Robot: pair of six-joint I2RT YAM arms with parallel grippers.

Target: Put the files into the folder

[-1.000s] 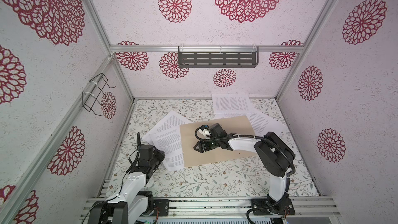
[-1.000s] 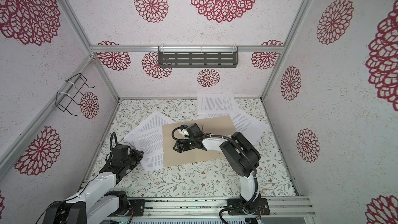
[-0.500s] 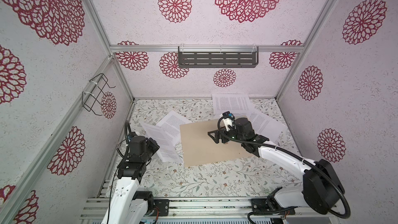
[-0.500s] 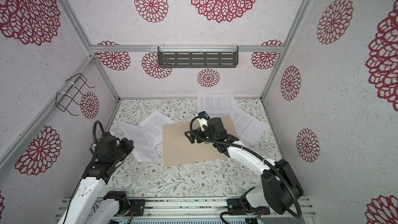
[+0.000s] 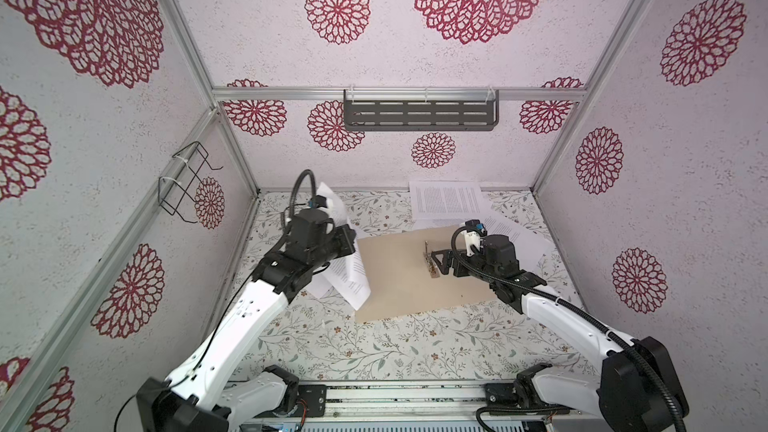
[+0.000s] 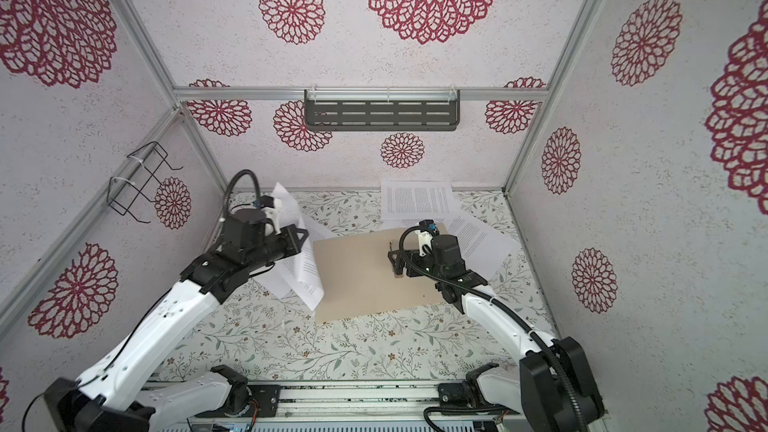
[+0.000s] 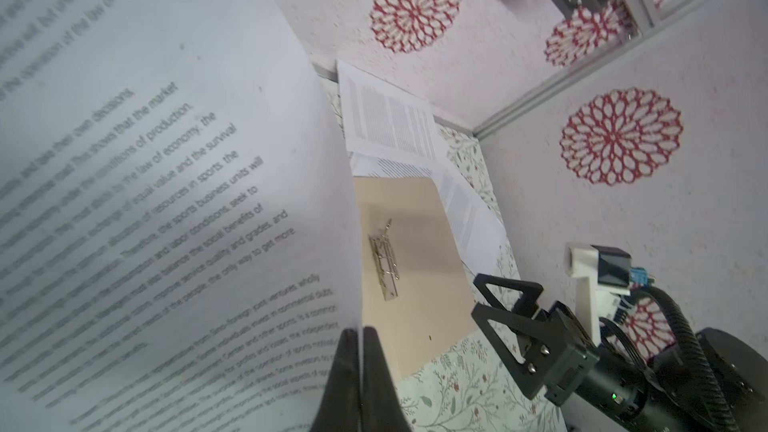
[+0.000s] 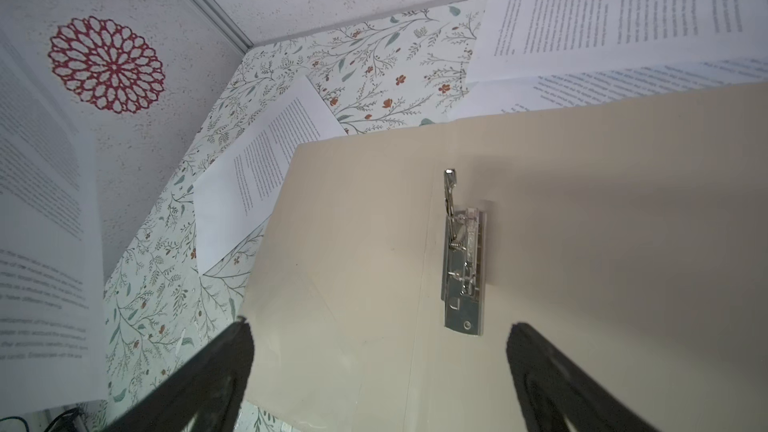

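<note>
Your left end effector (image 7: 360, 340) pinches a sheet (image 7: 166, 201) ("sports business units" is legible); your right end effector (image 8: 380, 328) spreads wide over the folder (image 8: 582, 243).

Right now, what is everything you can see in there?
folder: one, beige, open mid-table
metal clip: one, silver, on the folder's fold
held paper: one or two, white, printed, lifted at the folder's left edge
lying paper: one, white, on the table left of the folder
back papers: about three, white, overlapping at the table's far right
shelf: one, grey, back wall
wire rack: one, black, left wall
table: one, flowery cover
left fingers: two, black, shut on the held paper
right fingers: two, black, open, above the folder
</note>
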